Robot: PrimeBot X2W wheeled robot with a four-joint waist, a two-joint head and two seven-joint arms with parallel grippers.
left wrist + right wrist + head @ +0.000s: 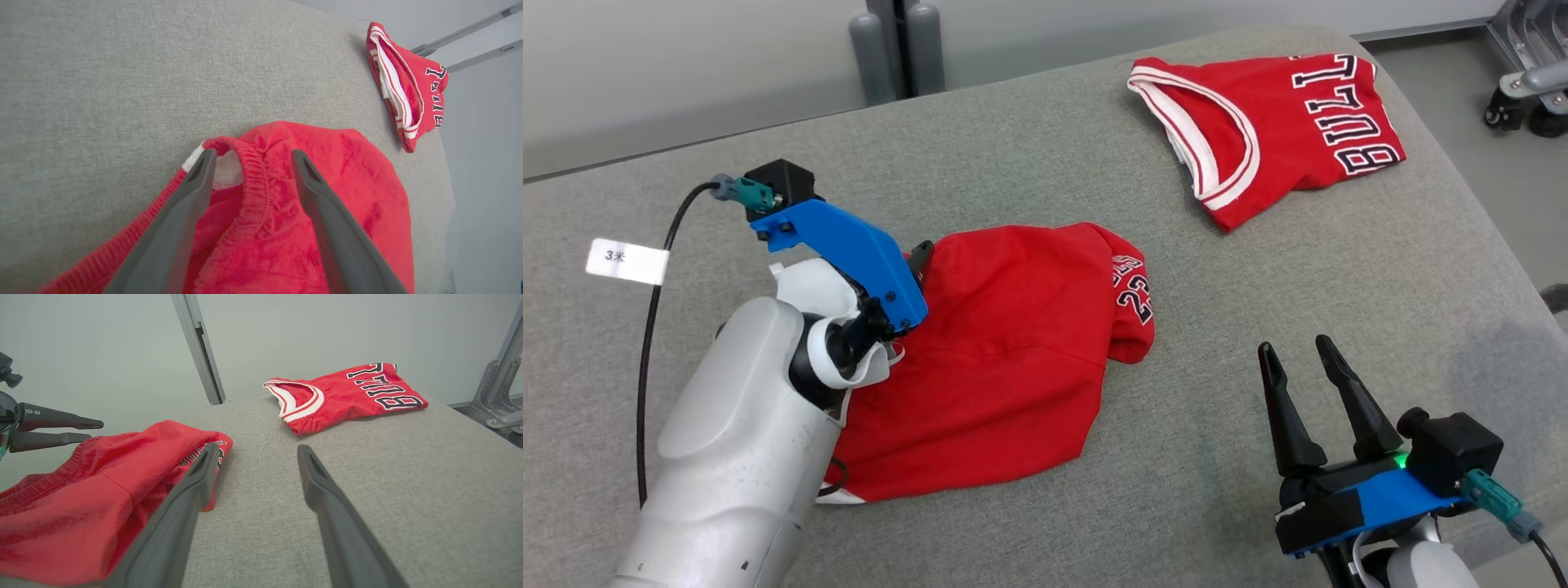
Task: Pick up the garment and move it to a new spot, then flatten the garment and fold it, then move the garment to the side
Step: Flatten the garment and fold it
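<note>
Red shorts (pixel 1005 359) lie crumpled on the grey padded table (pixel 1013 147), left of centre, with white "23" print at their right edge. My left gripper (pixel 920 265) is open at the shorts' left edge. In the left wrist view its fingers straddle the elastic waistband (pixel 249 175) of the shorts (pixel 327 183), where a white lining shows. My right gripper (pixel 1294 347) stands open over bare table at the lower right, apart from the shorts (pixel 102 490). The right wrist view has the left gripper (pixel 94 430) at its left edge, just above the waistband.
A folded red jersey (pixel 1282 131) with white trim and black lettering lies at the table's far right corner. A black cable with a white label (pixel 627 261) runs along the left arm. A wheeled metal base (pixel 1527 90) stands on the floor beyond the right edge.
</note>
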